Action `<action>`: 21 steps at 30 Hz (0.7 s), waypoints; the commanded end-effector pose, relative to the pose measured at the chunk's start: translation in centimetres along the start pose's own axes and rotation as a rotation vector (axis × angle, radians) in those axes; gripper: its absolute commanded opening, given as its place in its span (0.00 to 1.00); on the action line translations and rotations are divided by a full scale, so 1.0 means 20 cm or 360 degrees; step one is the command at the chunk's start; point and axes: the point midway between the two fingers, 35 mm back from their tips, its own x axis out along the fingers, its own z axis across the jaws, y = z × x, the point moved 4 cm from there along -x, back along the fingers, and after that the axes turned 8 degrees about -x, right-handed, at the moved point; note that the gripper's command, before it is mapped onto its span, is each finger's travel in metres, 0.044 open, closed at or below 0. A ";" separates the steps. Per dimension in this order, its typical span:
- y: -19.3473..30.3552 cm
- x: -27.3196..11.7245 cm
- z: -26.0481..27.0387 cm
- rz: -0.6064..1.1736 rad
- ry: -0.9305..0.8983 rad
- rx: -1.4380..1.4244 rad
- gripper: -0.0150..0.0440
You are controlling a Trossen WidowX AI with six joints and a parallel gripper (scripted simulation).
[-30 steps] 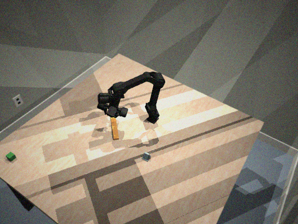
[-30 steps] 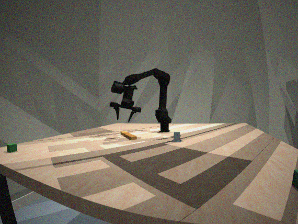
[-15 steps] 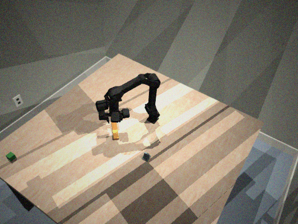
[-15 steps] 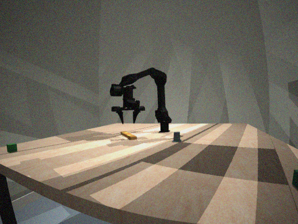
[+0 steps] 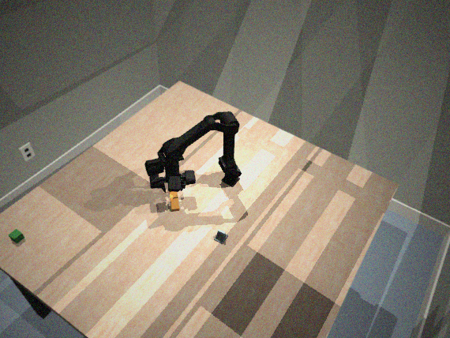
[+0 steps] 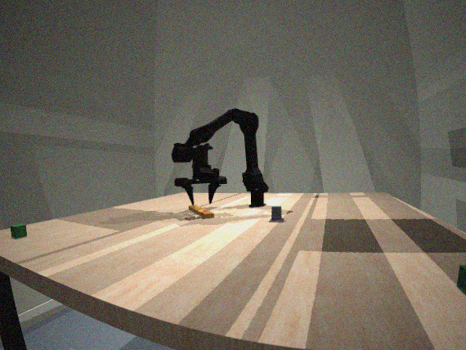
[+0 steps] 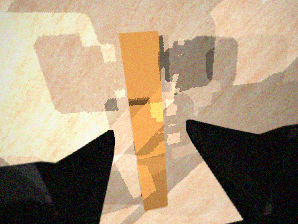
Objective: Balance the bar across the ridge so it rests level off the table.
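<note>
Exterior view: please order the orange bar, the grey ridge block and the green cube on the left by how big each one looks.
1. Orange bar, the longest.
2 and 3. Grey ridge block and green cube look alike in size; the cube sits nearer the camera, so I cannot rank them.

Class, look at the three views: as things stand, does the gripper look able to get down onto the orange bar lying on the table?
Probably yes. The open gripper hangs just above the bar, one finger to each side in the wrist view, and nothing lies between them. The ridge stands apart.
</note>
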 end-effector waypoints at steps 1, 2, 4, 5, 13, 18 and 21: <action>0.00 0.03 0.00 -0.0009 -0.0009 -0.0007 0.79; 0.00 0.03 0.00 -0.0009 -0.0009 -0.0007 0.79; 0.00 0.04 0.00 -0.0009 -0.0009 -0.0007 0.79; 0.00 0.04 0.00 -0.0009 -0.0009 -0.0007 0.79; 0.00 0.10 0.00 -0.0009 -0.0009 -0.0007 0.79; 0.00 0.14 0.00 -0.0009 -0.0009 -0.0007 0.79; 0.00 0.16 0.00 -0.0009 -0.0009 -0.0007 0.79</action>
